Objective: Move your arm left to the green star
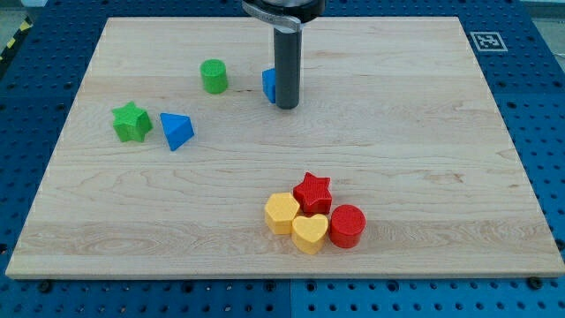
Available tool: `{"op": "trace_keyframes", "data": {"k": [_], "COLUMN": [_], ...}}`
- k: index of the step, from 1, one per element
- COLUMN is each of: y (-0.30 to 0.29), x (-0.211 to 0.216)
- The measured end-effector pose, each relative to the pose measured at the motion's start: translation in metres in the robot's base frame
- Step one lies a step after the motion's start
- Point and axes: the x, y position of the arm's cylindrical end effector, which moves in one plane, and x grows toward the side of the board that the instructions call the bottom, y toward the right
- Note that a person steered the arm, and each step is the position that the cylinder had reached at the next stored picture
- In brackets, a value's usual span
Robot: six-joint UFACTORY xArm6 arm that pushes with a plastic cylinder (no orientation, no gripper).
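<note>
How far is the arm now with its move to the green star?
Done: nothing visible yet. In hand: my tip stands at the view's top centre, beside a partly hidden blue block. Left: the whole way toward the view's left to the green star, which lies next to the blue triangular block, past the green cylinder.

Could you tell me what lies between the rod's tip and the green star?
In the camera view, my tip touches a blue block. Leftward toward the green star, the blue triangular block sits just before it; the green cylinder lies above that line.
</note>
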Motion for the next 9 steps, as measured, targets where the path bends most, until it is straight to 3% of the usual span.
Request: {"op": "trace_keyframes", "data": {"k": [5, 7, 9], "y": [-0.016, -0.100, -0.232], "x": [-0.008, -0.007, -0.003]}}
